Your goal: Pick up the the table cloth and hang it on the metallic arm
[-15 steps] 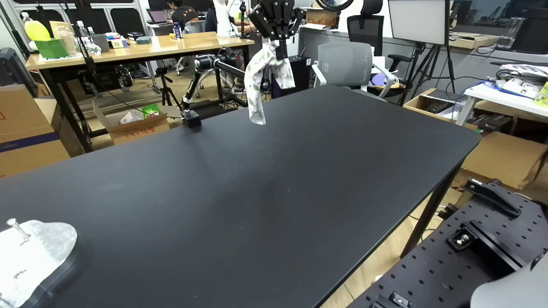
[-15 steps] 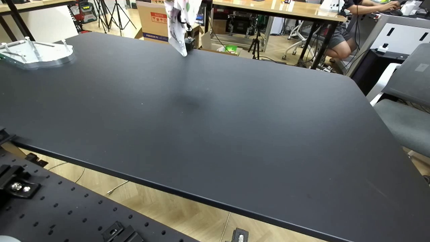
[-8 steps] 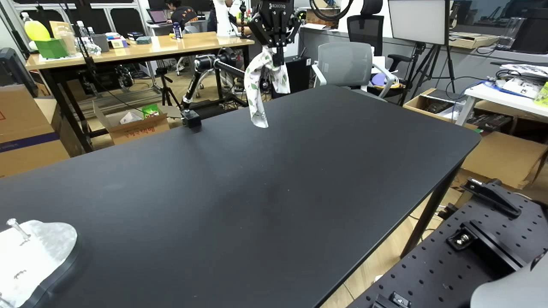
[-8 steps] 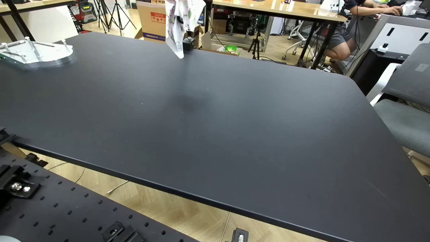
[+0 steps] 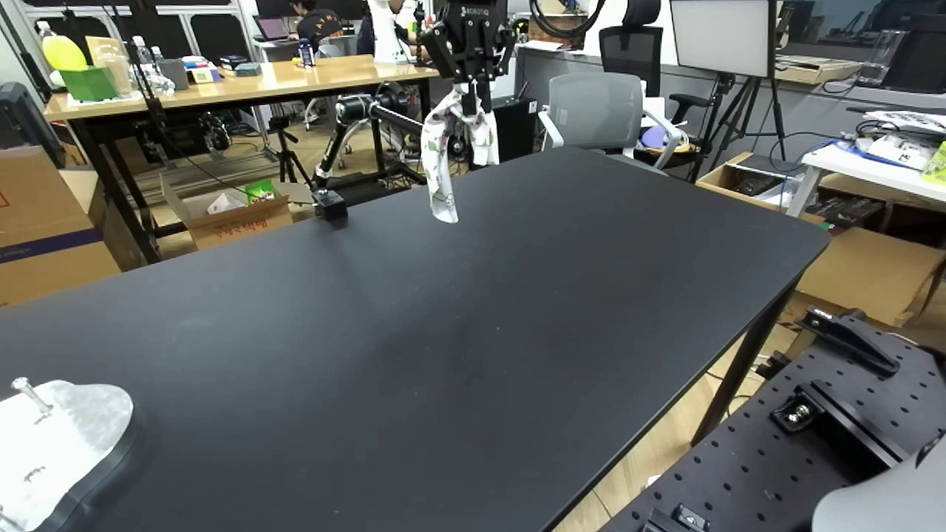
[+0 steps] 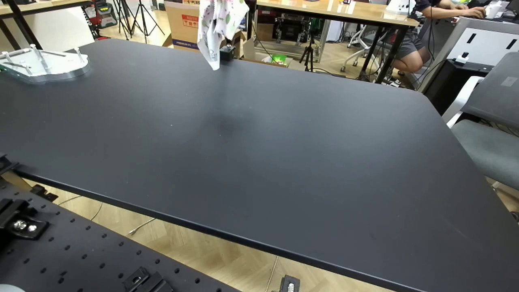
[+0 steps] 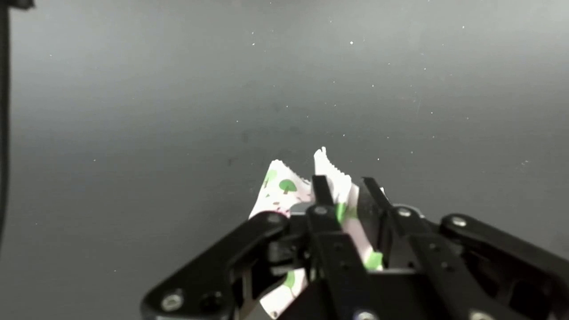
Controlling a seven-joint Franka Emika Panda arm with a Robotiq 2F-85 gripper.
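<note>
The black table (image 5: 480, 332) is shown in both exterior views with one long edge set far from the camera and the opposite long edge near to it. The base (image 5: 330, 205) of the metallic arm (image 5: 353, 111) is mounted at the far edge. In an exterior view, the arm is raised from that edge, bent, and continued by a dark bar (image 5: 399, 120), the outer end of which is partly covered by cloth.

The table cloth (image 5: 440, 177) is suspended near the same far edge, close to the base. It is white, printed with green trees, and is draped in two parts, one of which is extended lower than the other. In both exterior views its lowest tip is seen against the tabletop by the far edge; contact with the surface cannot be confirmed. Whether any weight is borne by the bar cannot be told.

The gripper (image 7: 346, 184) is pointed downward at the upper part of the cloth. Its fingers (image 7: 322, 191) are set narrowly apart, and cloth is seen in the gap; whether they are touched by it cannot be told.

A white plate (image 6: 61, 64) with pegs is placed near the far left corner. A perforated board (image 5: 739, 473) is located beyond the near edge. A grey chair (image 5: 595, 111) is positioned by the far right corner.
</note>
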